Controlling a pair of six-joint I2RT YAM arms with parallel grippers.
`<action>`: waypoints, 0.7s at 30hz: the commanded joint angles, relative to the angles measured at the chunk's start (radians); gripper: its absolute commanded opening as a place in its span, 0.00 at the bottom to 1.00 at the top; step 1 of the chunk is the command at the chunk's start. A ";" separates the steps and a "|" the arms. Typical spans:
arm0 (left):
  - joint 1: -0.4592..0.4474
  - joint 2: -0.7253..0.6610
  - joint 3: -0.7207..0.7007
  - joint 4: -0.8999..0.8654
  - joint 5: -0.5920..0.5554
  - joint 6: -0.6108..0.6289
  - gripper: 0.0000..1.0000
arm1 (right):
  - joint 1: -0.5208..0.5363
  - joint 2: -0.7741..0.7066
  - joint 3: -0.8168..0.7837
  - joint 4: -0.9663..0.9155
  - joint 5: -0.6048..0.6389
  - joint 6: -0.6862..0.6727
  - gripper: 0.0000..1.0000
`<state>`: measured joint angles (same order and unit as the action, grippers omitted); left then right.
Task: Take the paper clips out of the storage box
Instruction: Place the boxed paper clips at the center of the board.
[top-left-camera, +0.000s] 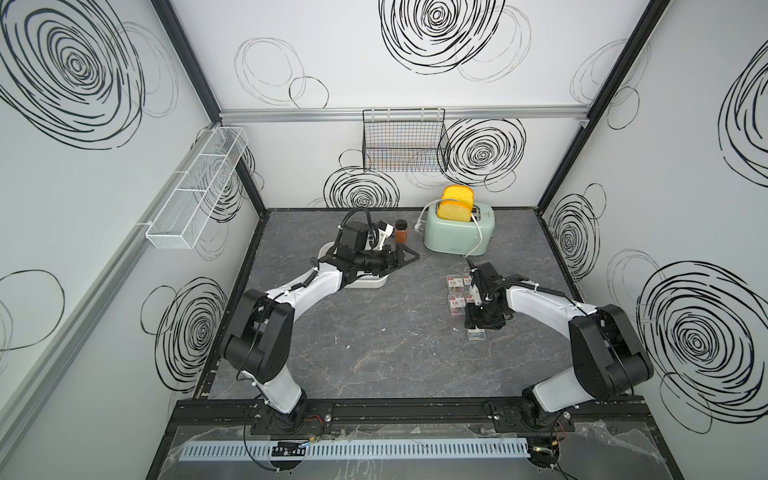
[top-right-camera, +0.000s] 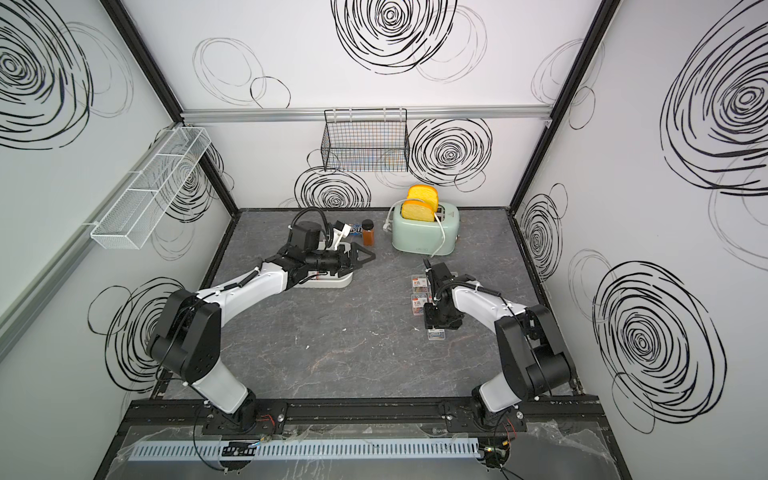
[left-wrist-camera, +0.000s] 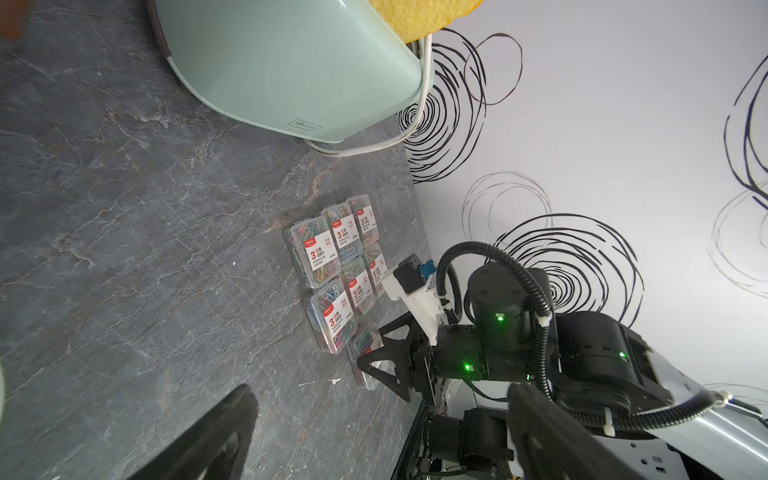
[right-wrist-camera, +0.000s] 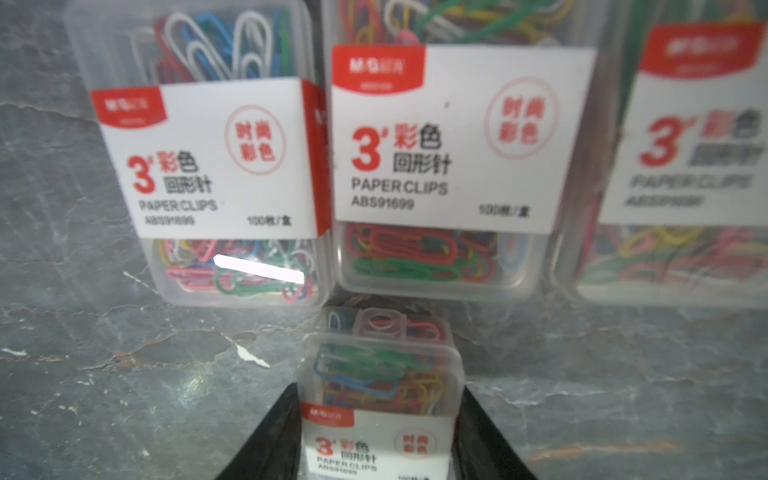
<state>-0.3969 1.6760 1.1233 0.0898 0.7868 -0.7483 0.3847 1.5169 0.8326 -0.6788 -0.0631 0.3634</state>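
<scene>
The right gripper (right-wrist-camera: 379, 419) points down at the grey marbled tabletop (right-wrist-camera: 83, 374). Its two black fingers (right-wrist-camera: 270, 432) are partly closed against the long sides of a small clear plastic case of multicoloured paper clips with a white-and-red label (right-wrist-camera: 382, 365). This gripped case lies label-up, and whether it rests on the tabletop or sits just above it cannot be told. Just ahead of the fingertips, three more labelled clear cases (right-wrist-camera: 449, 158) lie flat side by side. They are the nearest row of a tidy block of cases (left-wrist-camera: 332, 266) that stretches away from the gripper across the tabletop. Well apart from the right gripper, off to its left, the white rectangular plastic storage box with rounded corners (top-left-camera: 372, 284) sits under the left arm's wrist, and the arm hides most of its inside. The left gripper (top-left-camera: 409, 258) hangs above the box's edge with its jaws spread wide and nothing between them, its fingertips reaching just past the rim.
</scene>
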 joint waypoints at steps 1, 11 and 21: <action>0.009 0.008 0.015 0.061 0.020 -0.012 0.99 | 0.000 0.016 0.012 -0.026 0.042 0.007 0.50; 0.009 0.008 0.018 0.055 0.020 -0.012 0.99 | -0.009 0.019 0.021 -0.032 0.047 -0.027 0.50; 0.006 0.005 0.010 0.061 0.020 -0.016 0.99 | -0.016 0.030 0.020 -0.033 0.063 -0.020 0.52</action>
<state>-0.3969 1.6768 1.1233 0.1005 0.7887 -0.7563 0.3752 1.5272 0.8455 -0.6811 -0.0425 0.3435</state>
